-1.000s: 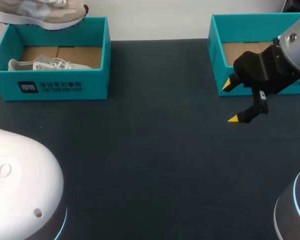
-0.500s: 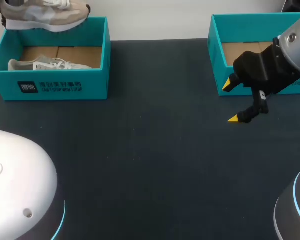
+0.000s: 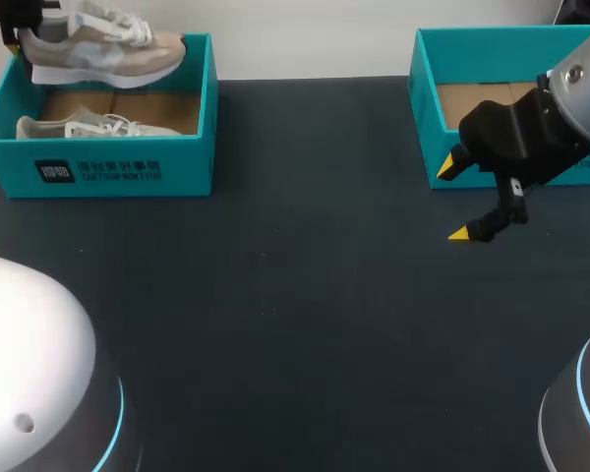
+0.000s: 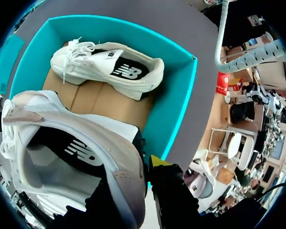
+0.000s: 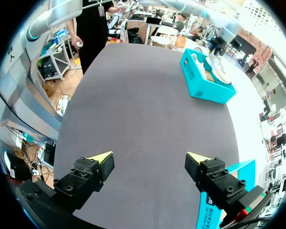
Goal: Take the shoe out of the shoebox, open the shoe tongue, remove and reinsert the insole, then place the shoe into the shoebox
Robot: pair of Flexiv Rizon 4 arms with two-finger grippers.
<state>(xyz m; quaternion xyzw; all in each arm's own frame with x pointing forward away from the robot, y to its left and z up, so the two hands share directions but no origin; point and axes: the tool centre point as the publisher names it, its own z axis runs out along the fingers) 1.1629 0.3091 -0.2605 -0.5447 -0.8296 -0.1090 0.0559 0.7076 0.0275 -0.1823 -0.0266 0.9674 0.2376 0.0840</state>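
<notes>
Head view, left side:
- Teal cardboard shoebox [image 3: 128,172], open-topped, sits at 10 o'clock on the dark matte table [image 3: 275,295].
- Beige-and-grey mesh sneaker with white laces [image 3: 103,54] hangs over the box's 12 o'clock wall, sole down. Toe points to 3 o'clock, heel to 9 o'clock. Cannot tell whether the sole touches the rim.
- Left gripper [image 3: 22,22] is at the sneaker's heel. In the left wrist view the heel collar sits between its two black fingers, one yellow tip showing just outside the heel, the other hidden behind the shoe. Jaws are pinching the heel.
- White leather sneaker with a dark insole lies on its side on the box's brown cardboard floor, under and beside the held one, along the 6 o'clock wall.

Head view, right side:
- A second teal open cardboard box [image 3: 425,88] is at 2 o'clock, with a brown floor showing.
- Right gripper [image 3: 455,200] hangs at 3 o'clock, just off that box's near corner, above bare table. Jaws are spread wide with nothing between them. The right wrist view confirms both yellow tips well apart over the dark surface.
</notes>
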